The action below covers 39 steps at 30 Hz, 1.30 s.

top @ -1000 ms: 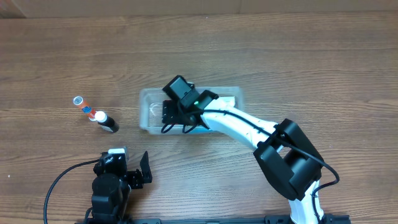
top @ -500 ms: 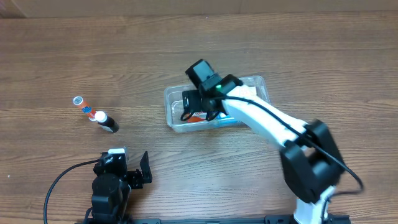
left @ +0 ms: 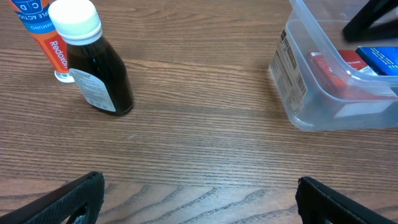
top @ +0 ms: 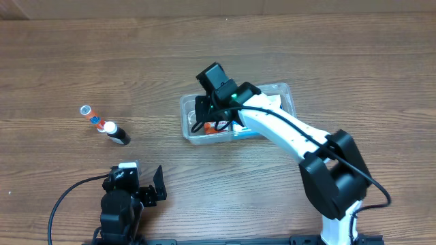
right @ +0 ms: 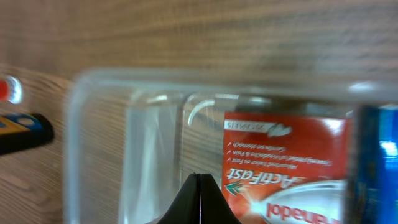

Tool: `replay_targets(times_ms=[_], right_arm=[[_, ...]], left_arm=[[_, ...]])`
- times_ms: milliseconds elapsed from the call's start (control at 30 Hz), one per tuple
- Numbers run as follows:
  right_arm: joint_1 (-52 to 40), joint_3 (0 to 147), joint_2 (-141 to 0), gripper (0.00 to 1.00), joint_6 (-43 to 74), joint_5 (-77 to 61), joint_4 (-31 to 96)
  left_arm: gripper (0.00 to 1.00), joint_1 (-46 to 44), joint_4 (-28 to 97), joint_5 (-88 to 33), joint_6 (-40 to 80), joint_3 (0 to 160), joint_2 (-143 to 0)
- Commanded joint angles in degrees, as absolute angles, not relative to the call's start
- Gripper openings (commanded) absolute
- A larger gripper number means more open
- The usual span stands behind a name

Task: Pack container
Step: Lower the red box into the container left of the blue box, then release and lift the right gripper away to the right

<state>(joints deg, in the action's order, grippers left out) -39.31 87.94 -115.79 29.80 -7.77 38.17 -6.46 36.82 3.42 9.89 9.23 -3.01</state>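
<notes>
The container [top: 283, 89] is a clear shallow tub at mid-table, also seen in the left wrist view [left: 297, 81] and the right wrist view [right: 118, 81]. Inside it lie a red box [right: 283, 158] and a blue box [right: 380, 162]; both also show in the left wrist view, the red box [left: 333, 73] nearer and the blue box [left: 380, 58] behind it. My right gripper [right: 200, 190] is shut with nothing between its fingers, hovering over the tub's left half [top: 206, 122] beside the red box. At the near table edge my left gripper [left: 200, 199] stands wide open and empty [top: 143, 178].
A dark bottle with a white cap [top: 118, 134] lies left of the tub, with an orange tube [top: 92, 118] beside it; both also appear as the bottle [left: 96, 68] and tube [left: 42, 31] in the left wrist view. Bare wood lies between the bottle and the tub.
The tub and right arm shifted to the right a second ago. Since then the right gripper has closed and edged slightly forward over the tub. The left arm has not moved.
</notes>
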Motion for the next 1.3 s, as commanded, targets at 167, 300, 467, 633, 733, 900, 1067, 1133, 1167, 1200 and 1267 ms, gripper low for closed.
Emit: replay_targets(times_ms=[167, 300, 467, 633, 733, 900, 1067, 1133, 1167, 1200, 1267], right_arm=[[-40.49, 87.37, -121.78, 0.04, 29.98, -10.02, 37.58], [-40.1, 87.39, -121.89, 0.04, 29.98, -5.78, 37.78], [-39.81, 89.12, -121.84, 0.04, 29.54, -4.69, 38.68], [-39.83, 92.53, -121.84, 0.04, 28.56, -0.67, 42.78], [-39.9, 94.3, -121.58, 0.13, 25.34, -1.39, 43.59], [-39.55, 104.01, -114.56, 0.35, 20.95, -1.5, 50.7], [-32.77, 109.16, -98.65, 0.47, 20.95, 2.92, 61.69], [-28.53, 109.16, -93.67, 0.69, 20.95, 6.9, 64.49], [-25.39, 109.14, -90.94, 0.81, 20.97, 7.35, 65.69], [-21.74, 109.14, -88.07, 0.93, 20.99, 7.25, 66.85], [-15.9, 109.14, -84.27, 1.0, 21.02, 7.25, 68.77]], left_arm=[[1.0, -6.79, 36.73, 3.11, 9.21, 8.91, -2.57], [1.0, -6.79, 36.73, 3.11, 9.21, 8.91, -2.57], [1.0, -6.79, 36.73, 3.11, 9.21, 8.91, -2.57], [1.0, -6.79, 36.73, 3.11, 9.21, 8.91, -2.57], [1.0, -6.79, 36.73, 3.11, 9.21, 8.91, -2.57], [1.0, -6.79, 36.73, 3.11, 9.21, 8.91, -2.57], [1.0, -6.79, 36.73, 3.11, 9.21, 8.91, -2.57], [1.0, -6.79, 36.73, 3.11, 9.21, 8.91, -2.57], [1.0, -6.79, 36.73, 3.11, 9.21, 8.91, -2.57], [1.0, -6.79, 36.73, 3.11, 9.21, 8.91, -2.57], [1.0, -6.79, 36.73, 3.11, 9.21, 8.91, -2.57]])
